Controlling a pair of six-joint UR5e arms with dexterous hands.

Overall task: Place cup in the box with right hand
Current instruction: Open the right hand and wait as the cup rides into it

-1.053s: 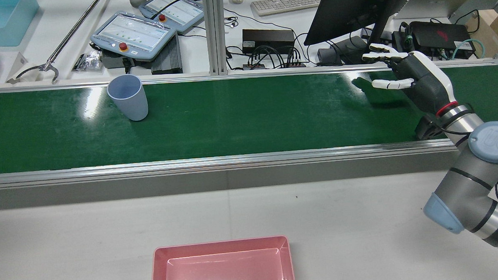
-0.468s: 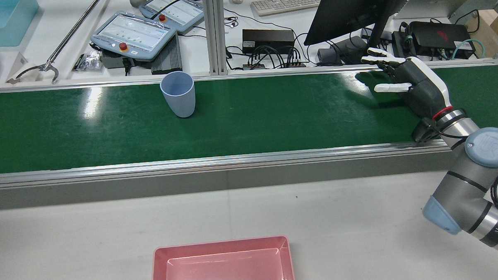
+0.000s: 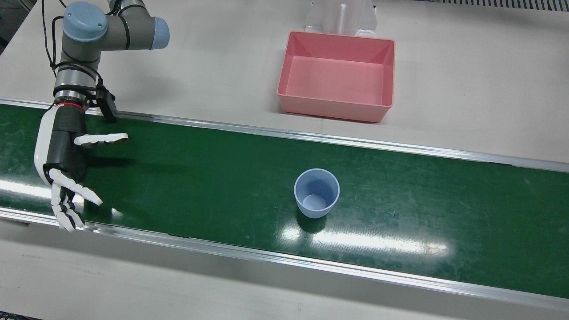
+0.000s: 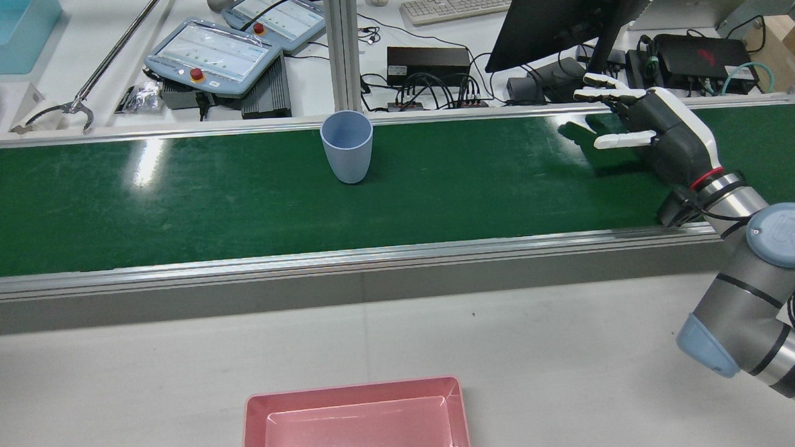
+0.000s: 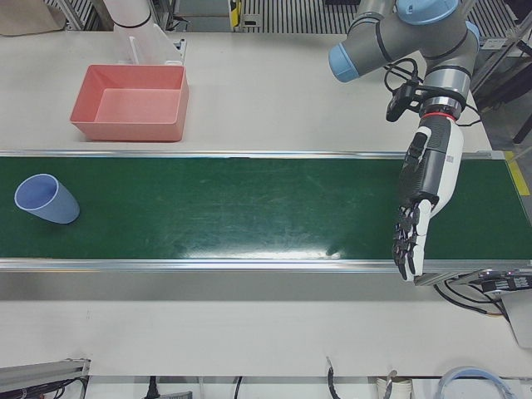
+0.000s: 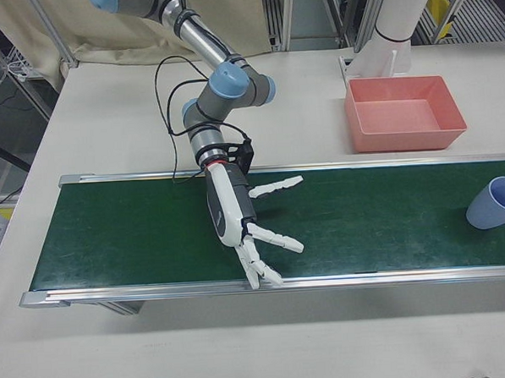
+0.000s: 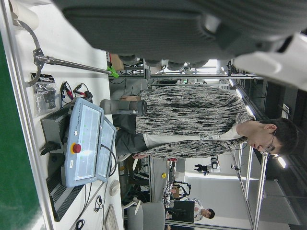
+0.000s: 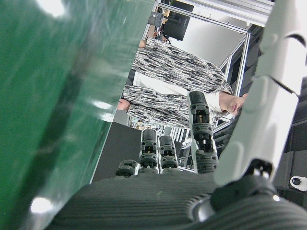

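A light blue cup stands upright and empty on the green conveyor belt, near its far edge in the rear view. It also shows in the left-front view and the right-front view. My right hand is open, palm toward the cup, low over the belt and well to the cup's right in the rear view. It also shows in the front view and the right-front view. The pink box is empty on the white table. My left hand is open over the belt's other end.
Aluminium rails edge the belt on both sides. Beyond the far rail are teach pendants, cables, a monitor and a keyboard. A white stand sits behind the box.
In the rear view the cup has travelled right along the belt, from the left part to near the middle. My right hand has dropped slightly and stays open.
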